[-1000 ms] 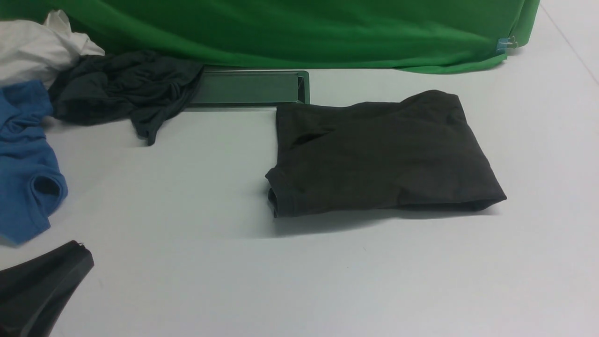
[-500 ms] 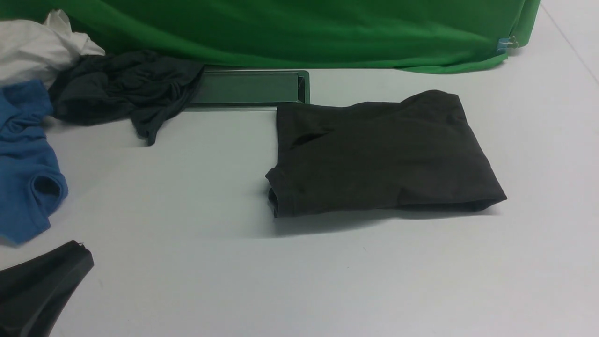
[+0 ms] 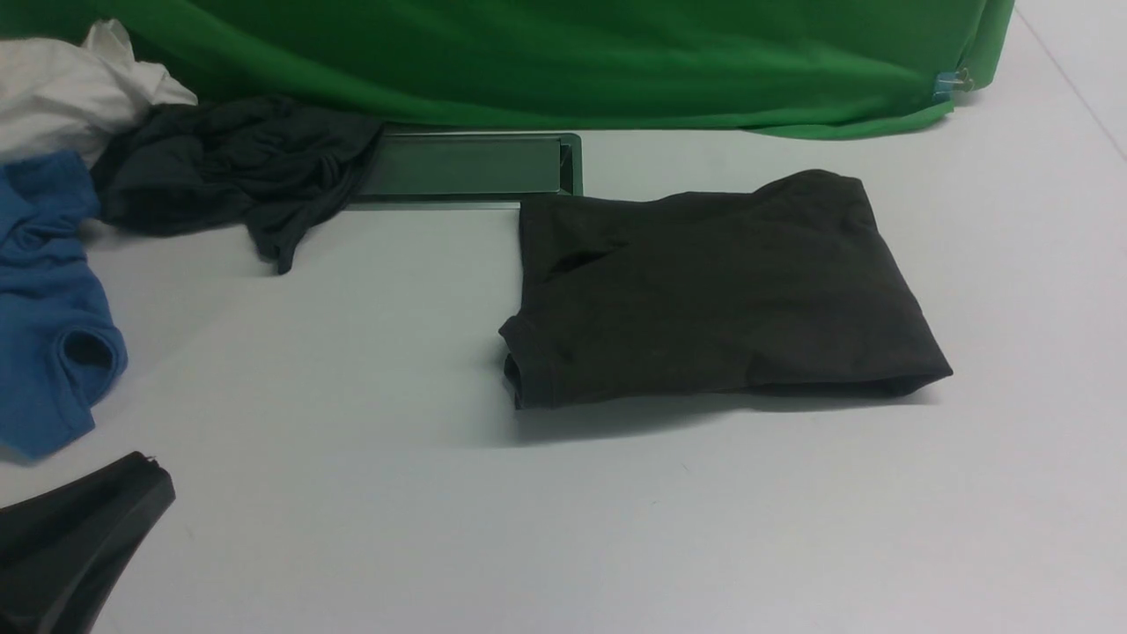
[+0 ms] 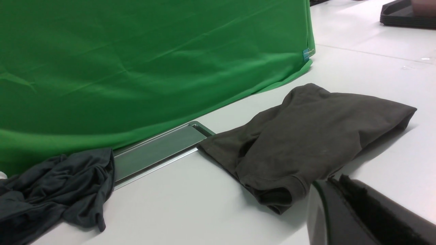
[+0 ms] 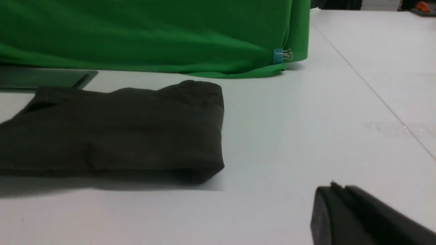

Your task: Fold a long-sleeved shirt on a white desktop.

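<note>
The long-sleeved shirt (image 3: 713,291) lies folded into a compact dark brownish-black rectangle on the white desktop (image 3: 370,414), right of centre; its print is hidden. The same shirt (image 4: 306,136) fills the middle of the left wrist view, and it (image 5: 112,129) lies at the left of the right wrist view. My left gripper (image 3: 150,475) sits at the front left corner, shut and empty, well clear of the shirt; its tips (image 4: 332,180) meet in the left wrist view. My right gripper (image 5: 335,190) is shut on nothing, apart from the shirt, and is outside the front view.
A crumpled dark grey garment (image 3: 229,167), a blue shirt (image 3: 44,299) and a white cloth (image 3: 70,88) are piled at the back left. A grey cable hatch (image 3: 467,165) sits before the green backdrop (image 3: 563,53). A blue clip (image 3: 946,84) holds the backdrop's right corner.
</note>
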{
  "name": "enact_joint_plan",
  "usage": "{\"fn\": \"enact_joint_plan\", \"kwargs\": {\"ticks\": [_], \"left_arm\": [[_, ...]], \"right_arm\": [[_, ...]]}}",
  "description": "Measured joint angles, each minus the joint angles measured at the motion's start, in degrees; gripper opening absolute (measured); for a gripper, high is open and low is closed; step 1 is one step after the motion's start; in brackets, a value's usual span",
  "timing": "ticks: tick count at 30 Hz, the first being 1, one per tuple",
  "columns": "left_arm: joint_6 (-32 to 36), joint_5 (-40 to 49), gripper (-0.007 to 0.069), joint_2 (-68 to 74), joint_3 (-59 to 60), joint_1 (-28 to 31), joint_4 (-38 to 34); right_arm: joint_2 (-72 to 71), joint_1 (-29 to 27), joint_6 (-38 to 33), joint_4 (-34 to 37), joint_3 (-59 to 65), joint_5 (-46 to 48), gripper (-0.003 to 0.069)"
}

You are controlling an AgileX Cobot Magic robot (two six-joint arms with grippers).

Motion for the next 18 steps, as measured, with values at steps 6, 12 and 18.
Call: {"fn": "enact_joint_plan", "kwargs": {"ticks": [6,12,18], "left_arm": [[0.00,0.00,0.0017,0.00,0.00,0.00,0.46],[0.00,0.00,0.0017,0.00,0.00,0.00,1.15],[0.00,0.00,0.0017,0.00,0.00,0.00,1.11]], "right_arm": [[-0.22,0.00,0.07,0.00,0.02,0.00,0.0022],[-0.22,0.00,0.79,0.00,0.02,0.00,0.0038],[-0.22,0.00,1.04,0.00,0.02,0.00,0.0055]]}}
